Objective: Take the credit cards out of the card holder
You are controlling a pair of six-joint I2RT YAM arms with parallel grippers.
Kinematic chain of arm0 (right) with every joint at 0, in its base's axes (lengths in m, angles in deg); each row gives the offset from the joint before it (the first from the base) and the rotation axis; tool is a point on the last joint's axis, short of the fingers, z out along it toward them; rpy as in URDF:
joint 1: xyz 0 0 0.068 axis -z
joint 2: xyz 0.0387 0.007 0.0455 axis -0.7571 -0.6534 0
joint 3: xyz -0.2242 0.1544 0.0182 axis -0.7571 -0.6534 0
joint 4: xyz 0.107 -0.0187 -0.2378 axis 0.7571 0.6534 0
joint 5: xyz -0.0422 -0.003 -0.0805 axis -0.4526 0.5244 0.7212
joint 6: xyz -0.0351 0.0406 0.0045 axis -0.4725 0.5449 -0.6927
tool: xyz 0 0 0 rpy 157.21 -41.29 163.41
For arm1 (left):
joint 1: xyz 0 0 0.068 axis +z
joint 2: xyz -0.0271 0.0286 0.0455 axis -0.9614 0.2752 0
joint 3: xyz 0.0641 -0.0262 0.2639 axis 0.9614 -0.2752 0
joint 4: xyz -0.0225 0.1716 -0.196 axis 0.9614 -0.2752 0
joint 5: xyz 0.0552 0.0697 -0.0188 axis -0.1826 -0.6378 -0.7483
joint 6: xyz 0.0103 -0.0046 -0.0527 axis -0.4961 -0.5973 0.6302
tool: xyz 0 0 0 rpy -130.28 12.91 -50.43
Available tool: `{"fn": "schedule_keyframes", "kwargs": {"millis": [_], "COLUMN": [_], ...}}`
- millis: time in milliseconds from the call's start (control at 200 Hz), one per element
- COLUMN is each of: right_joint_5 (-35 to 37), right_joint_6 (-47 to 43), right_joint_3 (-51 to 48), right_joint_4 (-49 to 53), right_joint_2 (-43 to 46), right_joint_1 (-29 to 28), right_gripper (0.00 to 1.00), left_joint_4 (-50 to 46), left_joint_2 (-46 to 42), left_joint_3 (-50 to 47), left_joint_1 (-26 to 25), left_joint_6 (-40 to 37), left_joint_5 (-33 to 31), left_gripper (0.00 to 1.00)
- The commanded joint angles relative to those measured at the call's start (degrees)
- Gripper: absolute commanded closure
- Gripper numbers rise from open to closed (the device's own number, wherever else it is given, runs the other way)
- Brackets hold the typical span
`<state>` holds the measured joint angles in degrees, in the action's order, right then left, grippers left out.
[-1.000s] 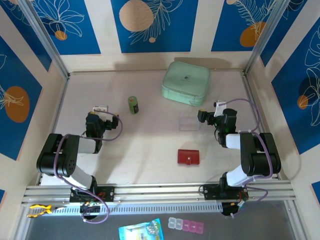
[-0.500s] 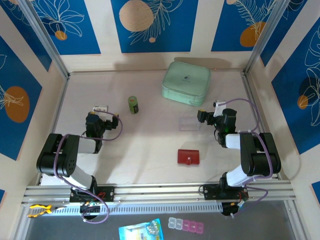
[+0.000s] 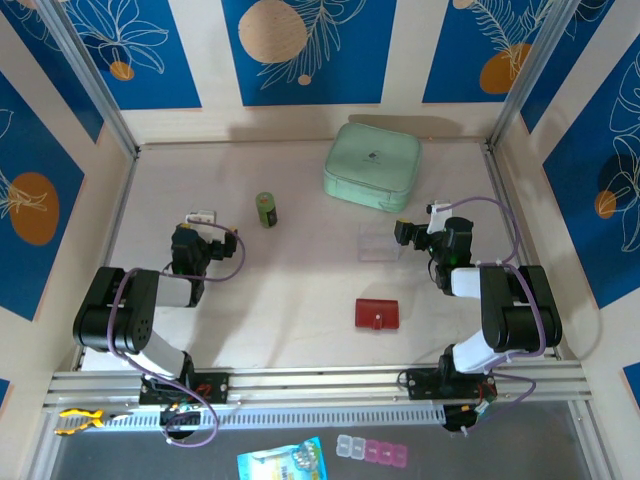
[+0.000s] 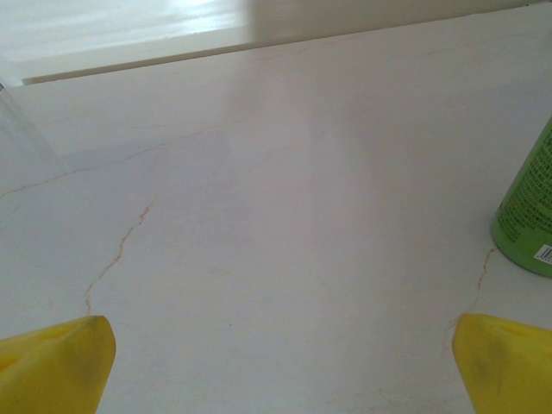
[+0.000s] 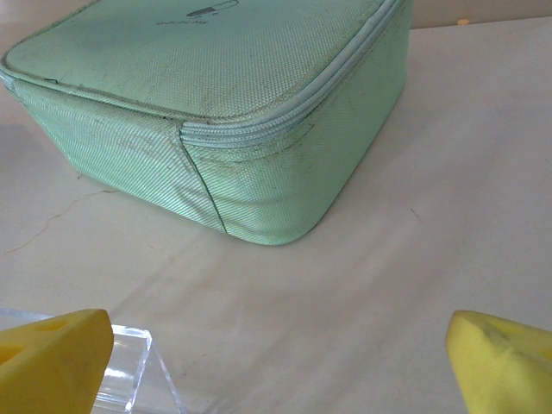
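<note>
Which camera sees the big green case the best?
The top external view: the whole mint-green case shows, every edge in frame. The right wrist view gives its near corner and side close up, with the far end cut off.

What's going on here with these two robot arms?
Nothing is being handled yet. Both hands are open and empty. The left hand faces bare table beside a green can; the right hand faces a mint-green case, with a clear box close by. The red card holder lies shut nearer the right arm, untouched.

Card holder [image 3: 377,313] nr front, case [image 3: 371,165] behind, can [image 3: 266,209] left.
</note>
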<state>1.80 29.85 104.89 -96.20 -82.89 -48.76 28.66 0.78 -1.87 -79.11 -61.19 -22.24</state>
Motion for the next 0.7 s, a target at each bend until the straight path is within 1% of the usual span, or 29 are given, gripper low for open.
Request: {"fn": "schedule_keyframes", "kwargs": {"millis": [0,275,350,435,500,585,695], "right_joint_5": [-0.4,0.6,2.0,2.8,4.0,4.4,6.4], "right_joint_6": [-0.5,-0.4,-0.1,0.1,0.3,-0.1,0.0], "right_joint_3": [-0.3,-0.5,0.4,2.1,2.9,3.4,5.9], "right_joint_4": [-1.0,-1.2,1.6,7.2,10.1,13.3,23.0], "right_joint_2": [-0.3,0.0,1.9,4.5,6.2,9.1,12.7], "right_joint_1": [0.3,0.0,-0.1,-0.3,-0.6,-1.3,-2.8], "right_gripper": [0.01,0.01,0.01,0.01,0.01,0.01,0.01], "left_joint_4": [1.6,1.5,2.0,1.8,-0.6,-6.3,-13.0], "left_joint_2": [0.4,0.3,0.3,-0.6,-2.8,-5.6,-9.4], "left_joint_3": [-0.2,-0.2,-0.5,-0.7,-0.1,1.7,3.3], "left_joint_1": [0.6,0.6,0.5,-0.1,-0.3,-0.4,-1.0], "left_joint_6": [-0.1,-0.2,-0.3,-0.3,-0.2,-0.2,-0.3], "left_joint_5": [1.5,1.3,1.0,-0.7,-1.9,-2.8,-3.6], "left_gripper": [0.0,0.0,0.0,0.0,0.0,0.0,0.0]}}
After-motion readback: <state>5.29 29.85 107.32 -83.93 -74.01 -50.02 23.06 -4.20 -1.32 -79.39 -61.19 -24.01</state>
